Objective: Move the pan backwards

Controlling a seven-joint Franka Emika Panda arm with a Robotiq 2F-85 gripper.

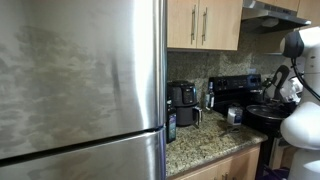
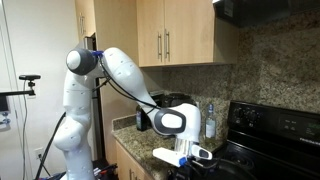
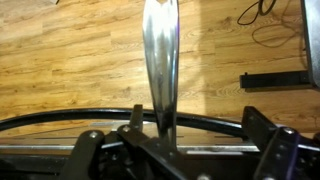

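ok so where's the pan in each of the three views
Exterior view: the pan sits at right, on the stove.
Exterior view: lower right, not separable from the dark stove.
Wrist view: its black rim arcs across the bottom, silvery handle up the centre.
Shared landmark: the black stove, in both exterior views.

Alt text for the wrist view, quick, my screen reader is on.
A shiny metal handle rises straight up the centre from the gripper at the bottom edge, crossing the dark curved rim of the pan; the open jaws don't clamp it. Behind lies a wood floor, with a black cord at top right.
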